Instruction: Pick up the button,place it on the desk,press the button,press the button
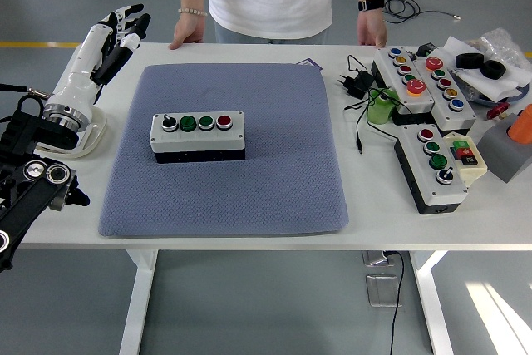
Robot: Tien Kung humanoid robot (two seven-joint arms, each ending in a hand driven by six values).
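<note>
A grey button box with a black knob, two green buttons and a red button lies on the blue-grey mat, left of the mat's middle. My left hand is raised above the table's far left edge, well away from the box, fingers relaxed and holding nothing. The right arm does not show.
A person stands at the far side with both hands resting on the table edge. Several other button boxes, a second one, cables, a green item and black rolls crowd the right side. A flat tray lies under my left arm.
</note>
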